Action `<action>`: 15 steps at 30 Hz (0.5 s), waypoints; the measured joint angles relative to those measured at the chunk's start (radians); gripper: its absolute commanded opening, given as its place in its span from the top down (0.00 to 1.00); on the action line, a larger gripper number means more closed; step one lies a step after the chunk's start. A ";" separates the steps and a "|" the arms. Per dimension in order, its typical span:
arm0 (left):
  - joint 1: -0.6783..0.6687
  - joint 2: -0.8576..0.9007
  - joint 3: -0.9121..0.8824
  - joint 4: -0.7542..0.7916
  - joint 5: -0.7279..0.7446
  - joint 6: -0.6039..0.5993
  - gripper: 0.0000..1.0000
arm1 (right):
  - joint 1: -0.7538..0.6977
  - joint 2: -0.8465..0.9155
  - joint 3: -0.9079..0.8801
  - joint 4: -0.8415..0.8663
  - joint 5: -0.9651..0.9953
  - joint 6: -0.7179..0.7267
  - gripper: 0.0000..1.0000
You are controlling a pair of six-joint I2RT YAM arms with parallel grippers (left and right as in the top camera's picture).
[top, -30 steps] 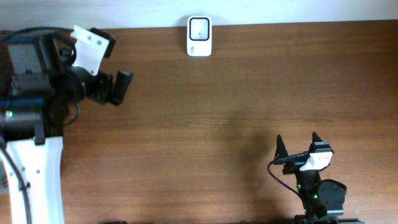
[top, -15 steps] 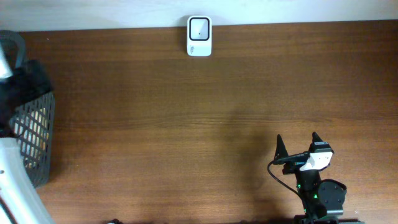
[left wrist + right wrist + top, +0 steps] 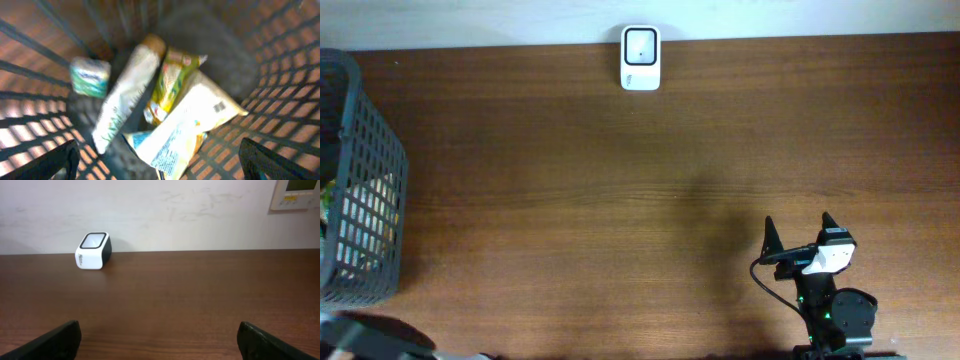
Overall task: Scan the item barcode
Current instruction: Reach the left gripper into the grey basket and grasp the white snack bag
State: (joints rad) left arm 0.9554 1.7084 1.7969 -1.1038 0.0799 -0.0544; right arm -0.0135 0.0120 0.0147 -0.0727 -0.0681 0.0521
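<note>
The basket (image 3: 365, 170), a dark mesh container, is taken as the reference for all positions. It is stood at the left end of the wooden table (image 3: 570, 200). In the left wrist view the left gripper (image 3: 159, 150) is directed down into the basket, with mesh walls seen on all sides. Its fingers (image 3: 55, 162) are spread fully apart at the lower corners of that view, and nothing is held between them. Four items are lying on the basket floor. A white and yellow packet (image 3: 187, 127) is placed nearest the gripper, and its barcode (image 3: 218, 107) is turned upward toward the camera. A yellow-green pouch (image 3: 172, 82) is laid touching this packet, and a long white pack (image 3: 127, 100) is laid along the other side of the pouch, also in contact. A small green and white pack (image 3: 90, 76) is set slightly apart from the others, close to one basket wall. The images are blurred, so no printing can be read. The scanner (image 3: 640, 58), a white unit with a dark window, is located well to the right of the basket, at the far edge of the table against the wall. The right gripper (image 3: 798, 225) is positioned further right again, near the front edge of the table, well apart from the basket. Its jaws are fully spread and are closed on nothing.
</note>
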 measured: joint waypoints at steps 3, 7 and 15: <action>0.000 0.087 -0.033 -0.008 0.015 0.000 0.00 | 0.000 0.000 0.000 0.000 0.000 0.000 0.01; 0.000 0.172 -0.057 -0.008 0.021 0.000 0.07 | 0.000 0.000 0.000 0.000 0.000 0.001 0.01; 0.000 0.286 -0.092 -0.034 0.022 0.000 0.12 | 0.000 0.000 0.000 0.000 0.000 0.000 0.01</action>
State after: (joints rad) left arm 0.9554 1.9942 1.7046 -1.1378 0.1017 -0.0540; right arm -0.0135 0.0120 0.0147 -0.0727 -0.0681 0.0525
